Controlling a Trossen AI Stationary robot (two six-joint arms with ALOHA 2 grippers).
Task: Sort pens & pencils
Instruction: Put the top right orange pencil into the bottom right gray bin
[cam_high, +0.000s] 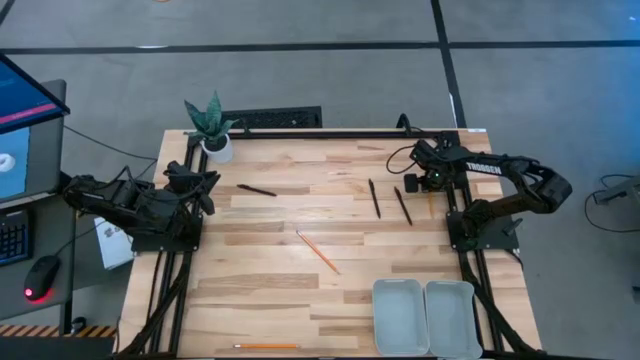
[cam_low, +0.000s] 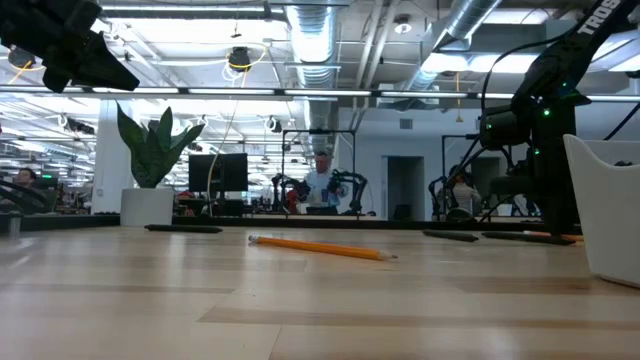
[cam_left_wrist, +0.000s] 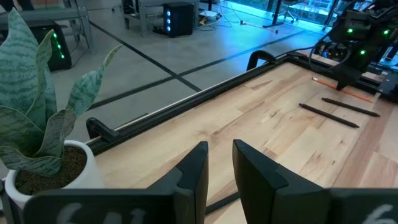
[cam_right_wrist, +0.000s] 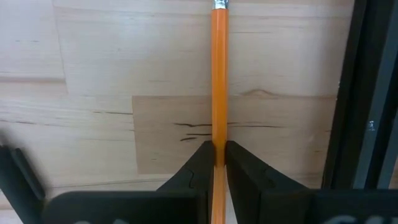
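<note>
thin orange pencil (cam_right_wrist: 219, 81) pinched in right end effector (cam_right_wrist: 219, 163), lying flat on table (cam_right_wrist: 93, 93)

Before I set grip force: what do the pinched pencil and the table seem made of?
Pencil in the right gripper: likely painted wood, glossy orange with a metal band. Table: light wood, visible grain, butcher-block planks, matte.

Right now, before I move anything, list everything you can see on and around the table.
pens: three, black; two mid-right, one left of centre.
pencils: three, orange; centre, front edge, one in right gripper.
trays: two, pale grey; front right.
potted plant: one, green in white pot; back left corner.
monitor: one; off table, left.
mouse: one, black; left.
left gripper: open, near plant.
right gripper: shut on a pencil, back right.
</note>
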